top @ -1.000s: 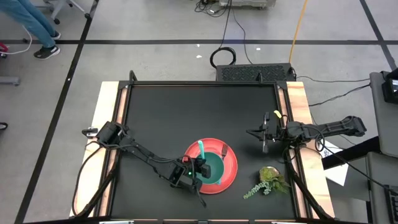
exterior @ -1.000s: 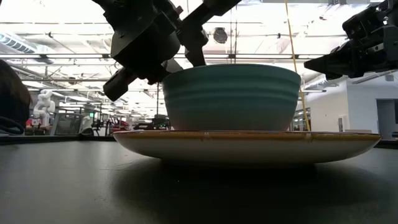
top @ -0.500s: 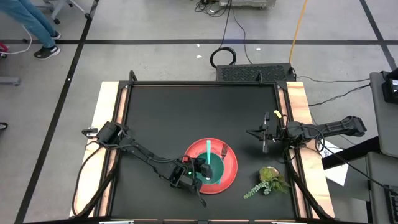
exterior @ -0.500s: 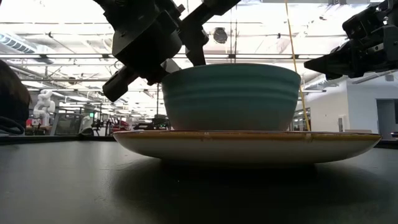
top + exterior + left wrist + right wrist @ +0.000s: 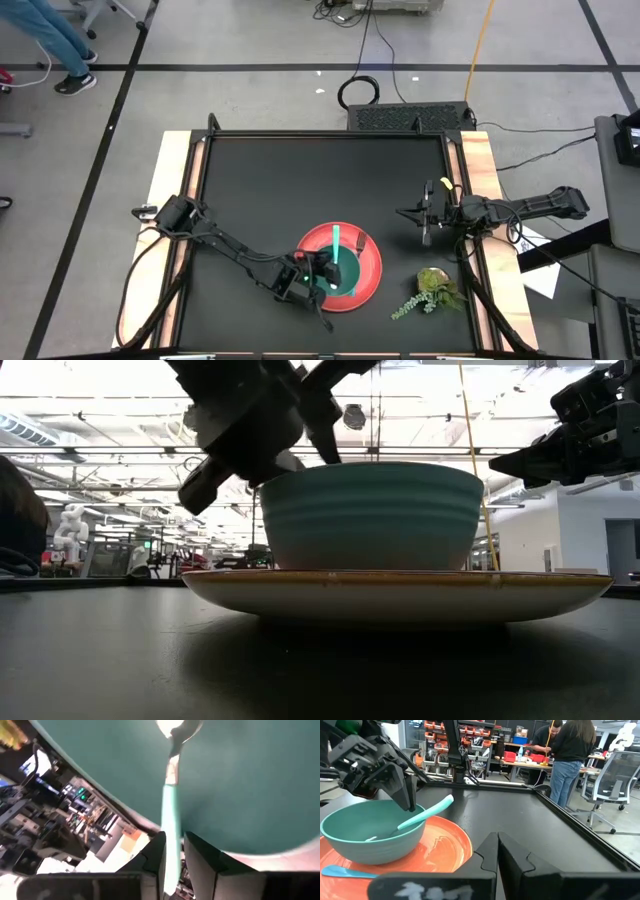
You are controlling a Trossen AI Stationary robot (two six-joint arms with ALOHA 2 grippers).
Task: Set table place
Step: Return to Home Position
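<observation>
1. The table carries the plate close to its near edge, a little right of centre. The plate lies flat on the black top.
2. The bowl stands upright on the plate, toward the plate's near-left part. This leaves a bare red crescent on the far and right sides.
3. The spoon rests in the bowl. Its scoop end is down against the inside, and its handle leans over the rim and points toward the far side.
4. The fork lies flat on the plate, just right of the bowl.
5. The left arm reaches in from the table's left edge. The left gripper hangs over the bowl's left rim, just above the bowl.
6. In the left wrist view the spoon's handle runs straight through that claw's narrow gap. I cannot tell whether the claw clamps the handle or merely straddles it.
7. The right gripper hovers near the table's right edge, farther back than the plate and well apart from it, and it points left. Its fingers are pressed together with nothing between them.
8. A leafy sprig lies on the table by the near right corner. It is right of the plate and does not touch it.
9. In the room beyond the table, the right wrist view shows two people standing at a bench, with an office chair beside them.
</observation>
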